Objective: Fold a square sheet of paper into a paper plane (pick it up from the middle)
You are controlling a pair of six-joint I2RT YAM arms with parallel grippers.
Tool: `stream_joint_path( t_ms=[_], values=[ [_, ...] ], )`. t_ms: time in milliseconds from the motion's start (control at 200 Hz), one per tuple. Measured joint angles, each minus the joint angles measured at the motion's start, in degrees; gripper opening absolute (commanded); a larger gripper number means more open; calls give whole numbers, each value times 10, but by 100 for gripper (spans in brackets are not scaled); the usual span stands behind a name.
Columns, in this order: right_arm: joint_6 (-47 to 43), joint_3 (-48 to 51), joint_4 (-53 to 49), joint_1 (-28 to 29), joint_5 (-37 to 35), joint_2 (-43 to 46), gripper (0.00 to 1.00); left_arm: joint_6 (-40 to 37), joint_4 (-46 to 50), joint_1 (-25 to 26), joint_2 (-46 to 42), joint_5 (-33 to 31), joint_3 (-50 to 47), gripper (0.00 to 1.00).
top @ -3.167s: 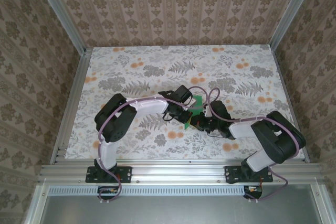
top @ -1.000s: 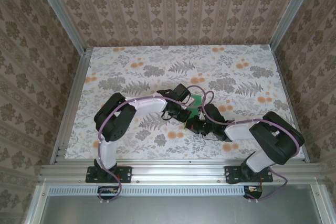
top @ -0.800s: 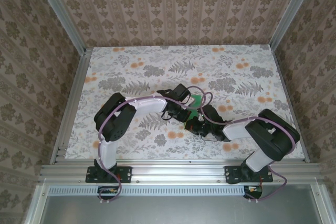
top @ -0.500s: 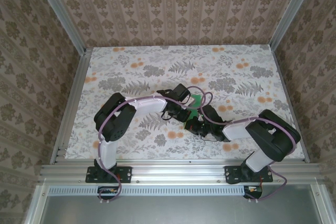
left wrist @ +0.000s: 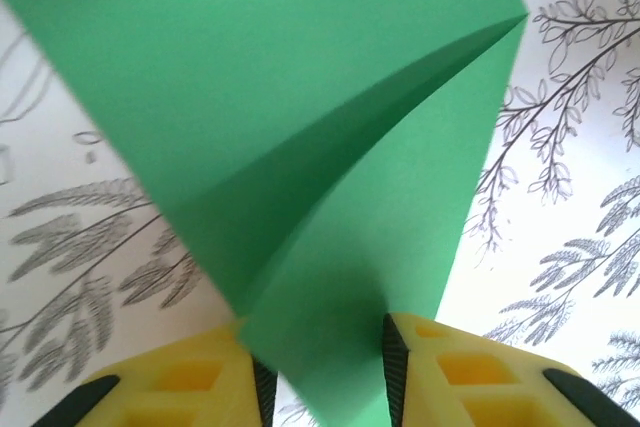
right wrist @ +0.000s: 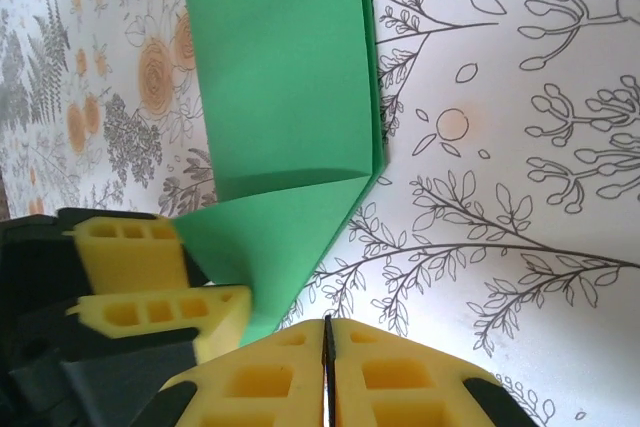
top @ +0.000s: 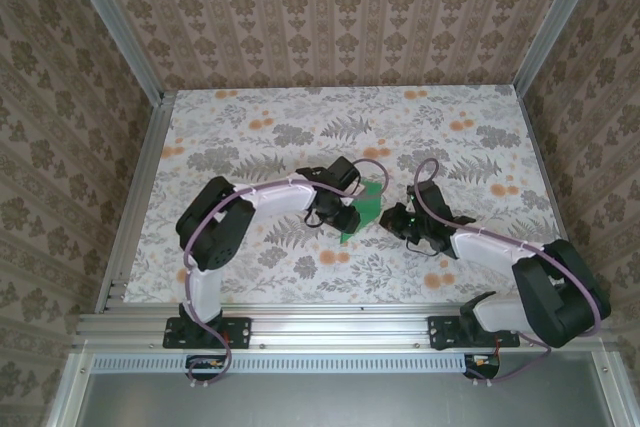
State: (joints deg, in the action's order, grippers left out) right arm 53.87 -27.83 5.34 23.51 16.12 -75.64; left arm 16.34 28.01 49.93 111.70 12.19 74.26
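The green paper lies near the middle of the top picture, on the flowery surface. It is folded and has a pointed end. The left hand is at its left side. The right hand is just to the right of it.

In the left wrist picture, the green paper covers most of the frame. A deep fold runs from the upper right corner down to the bottom middle. There the paper goes in between the two yellow fingers of the left hand. The fingers stand a little way apart, with the folded paper in the narrow gap. I cannot tell how hard they press on it.

In the right wrist picture, the green paper is in the upper middle. Most of it lies flat on the surface. One flap lifts up toward the lower left, where the left hand is. The right hand is at the bottom of the frame. Its two yellow fingers are pressed tight together, with nothing between them. The paper's low corner ends just beside them.
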Motion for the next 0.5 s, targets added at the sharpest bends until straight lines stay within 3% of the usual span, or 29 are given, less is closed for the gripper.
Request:
stream_joint_path(
  t_ms=[160,350,500],
  values=[
    [-5,-33,-9,-1,34,-23,11,13,22,-17,-52,-9,0,44],
    [-8,-88,8,6,82,-87,9,40,19,-51,-143,-8,-28,24],
    [-1,-119,25,19,103,-150,8,63,14,-62,-177,3,-52,17]
  ],
)
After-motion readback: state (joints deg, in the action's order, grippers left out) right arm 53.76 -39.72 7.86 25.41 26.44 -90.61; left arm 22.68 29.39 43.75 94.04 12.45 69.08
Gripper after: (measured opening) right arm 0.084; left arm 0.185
